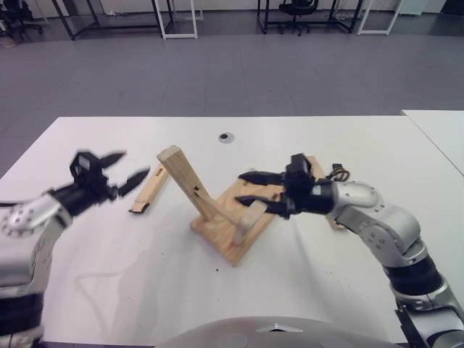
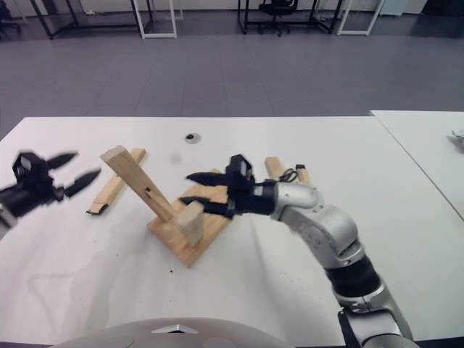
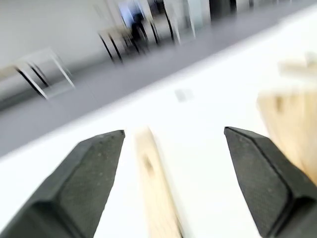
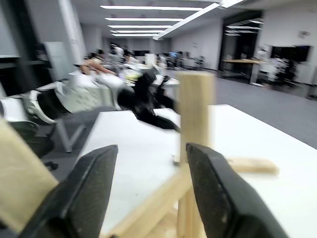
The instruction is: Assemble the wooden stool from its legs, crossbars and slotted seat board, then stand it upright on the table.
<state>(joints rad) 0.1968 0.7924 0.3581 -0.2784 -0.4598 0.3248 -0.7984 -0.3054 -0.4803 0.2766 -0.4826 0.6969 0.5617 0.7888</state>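
My right gripper (image 1: 241, 187) hangs with its fingers spread apart high above the seat board (image 1: 230, 243). The board lies flat on the table (image 1: 326, 145), and one long leg (image 1: 187, 181) stands tilted out of it, near my fingertips. My left gripper (image 1: 134, 164), also wide apart, hovers high over the table, to the left of a loose wooden bar (image 1: 147, 192) lying flat, left of the board.

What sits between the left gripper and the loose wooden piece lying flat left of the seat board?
Nothing visible. The open left gripper hovers well up and away from the loose wooden piece, with only bare table between them.
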